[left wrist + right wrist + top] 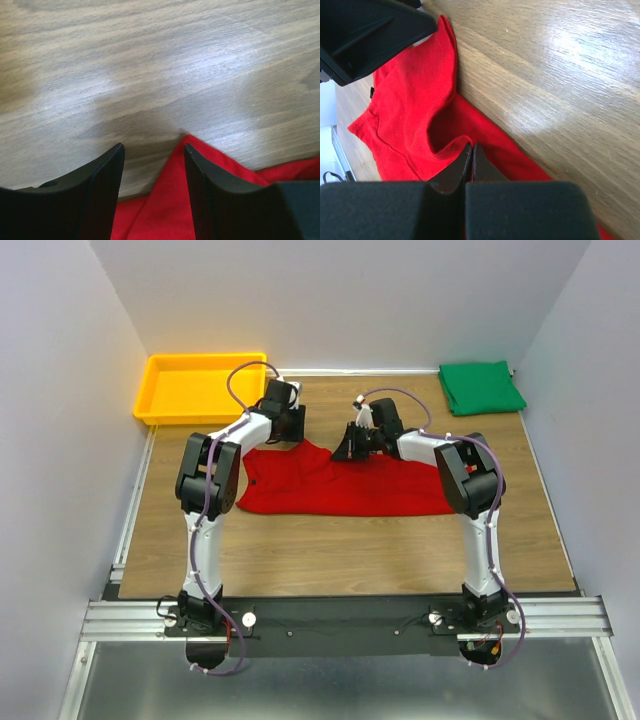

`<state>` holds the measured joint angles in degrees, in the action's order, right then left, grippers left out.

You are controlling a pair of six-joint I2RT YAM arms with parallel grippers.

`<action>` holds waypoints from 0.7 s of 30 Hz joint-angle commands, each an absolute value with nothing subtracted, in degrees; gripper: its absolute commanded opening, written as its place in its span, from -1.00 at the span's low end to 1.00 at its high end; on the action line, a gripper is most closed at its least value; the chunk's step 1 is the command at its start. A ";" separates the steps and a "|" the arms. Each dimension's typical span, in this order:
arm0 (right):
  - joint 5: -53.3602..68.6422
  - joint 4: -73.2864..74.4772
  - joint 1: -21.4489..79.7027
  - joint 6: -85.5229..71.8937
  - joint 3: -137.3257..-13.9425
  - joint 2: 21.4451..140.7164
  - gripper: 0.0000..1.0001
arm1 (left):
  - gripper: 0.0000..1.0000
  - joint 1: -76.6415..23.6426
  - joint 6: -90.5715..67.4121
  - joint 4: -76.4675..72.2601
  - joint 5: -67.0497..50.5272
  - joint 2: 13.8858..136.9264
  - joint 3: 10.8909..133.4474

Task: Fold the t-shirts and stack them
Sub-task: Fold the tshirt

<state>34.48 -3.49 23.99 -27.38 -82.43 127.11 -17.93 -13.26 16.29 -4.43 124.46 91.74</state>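
The red t-shirt [340, 490] lies spread out in the middle of the table, with a raised peak at its far edge. My left gripper [290, 432] hovers at that far edge, open. Its fingers straddle a pointed red corner [170, 200], and the left gripper [153, 146] holds nothing. My right gripper [347, 450] is shut on a bunched fold of the red t-shirt [410, 100], pinched at the tips of the right gripper [471, 145]. The green t-shirt [482, 387] lies folded at the back right corner.
A yellow tray [200, 390] stands at the back left, beside the left arm. White walls close in the table at the back and both sides. Bare wood shows between the red shirt and the near edge.
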 commanded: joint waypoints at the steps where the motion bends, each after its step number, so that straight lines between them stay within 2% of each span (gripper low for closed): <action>1: 35.86 -4.48 24.08 -26.81 -82.97 128.41 -0.94 | 0.17 -18.54 -12.57 16.70 -6.77 126.38 93.78; 6: 36.04 -4.48 24.08 -26.98 -82.79 128.67 -0.93 | 0.11 -19.07 -11.25 16.08 -8.17 127.18 94.31; 8: 36.04 -4.57 24.00 -27.07 -82.71 128.67 -0.94 | 0.05 -19.25 -10.81 16.35 -8.44 127.79 94.66; 9: 35.95 -4.66 24.08 -27.07 -82.62 128.67 -0.94 | -0.06 -19.25 -10.72 16.35 -8.61 128.05 94.75; 13: 35.51 -4.57 24.08 -26.98 -82.44 128.50 -0.93 | -0.13 -19.34 -10.90 16.61 -9.23 128.41 94.75; 15: 35.42 -4.57 24.08 -26.98 -82.44 128.50 -0.93 | -0.41 -19.42 -10.81 16.79 -9.32 128.50 94.40; 21: 35.59 -4.75 24.00 -27.25 -82.71 128.32 -0.94 | -0.42 -20.13 -10.63 17.14 -9.67 128.32 93.60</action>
